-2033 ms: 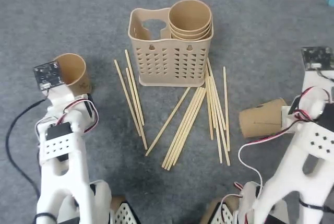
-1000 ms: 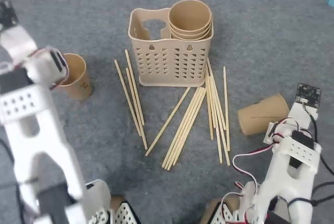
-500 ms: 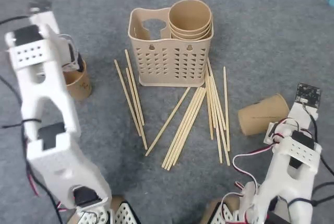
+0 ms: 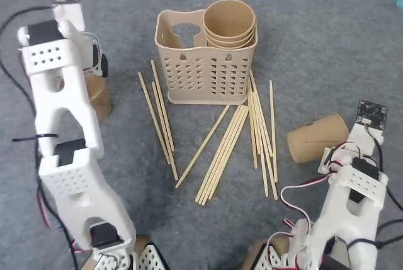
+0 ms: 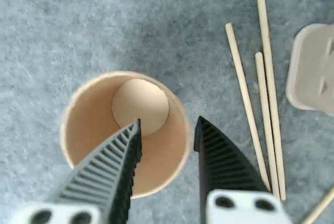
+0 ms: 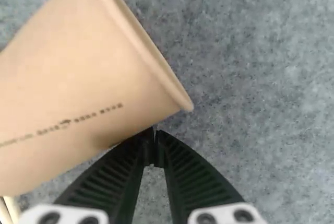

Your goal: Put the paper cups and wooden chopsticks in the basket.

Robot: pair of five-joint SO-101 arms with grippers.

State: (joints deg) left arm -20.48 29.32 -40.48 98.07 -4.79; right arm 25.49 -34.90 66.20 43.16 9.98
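Note:
An upright paper cup (image 5: pixel 94 125) stands at the table's left (image 4: pixel 99 98). My left gripper (image 5: pixel 168 125) is open right above it, one finger over the cup's inside and the other just outside its rim. A second paper cup (image 4: pixel 317 136) lies on its side at the right. My right gripper (image 6: pixel 154 136) is shut and empty, its tips beside that cup's wall (image 6: pixel 78 78) near the rim. The beige basket (image 4: pixel 189 72) at the back holds stacked cups (image 4: pixel 230 21). Several wooden chopsticks (image 4: pixel 220 150) lie scattered in front of it.
More chopsticks lie left of the basket (image 4: pixel 157 112) and to its right (image 4: pixel 261 131); some show in the left wrist view (image 5: pixel 261 98) beside a basket corner (image 5: pixel 313 67). Grey carpet covers the table. The arm bases stand at the near edge.
The left arm has swung out from the near side and now stands extended over the upright cup. The right arm came down beside the lying cup, then kept still.

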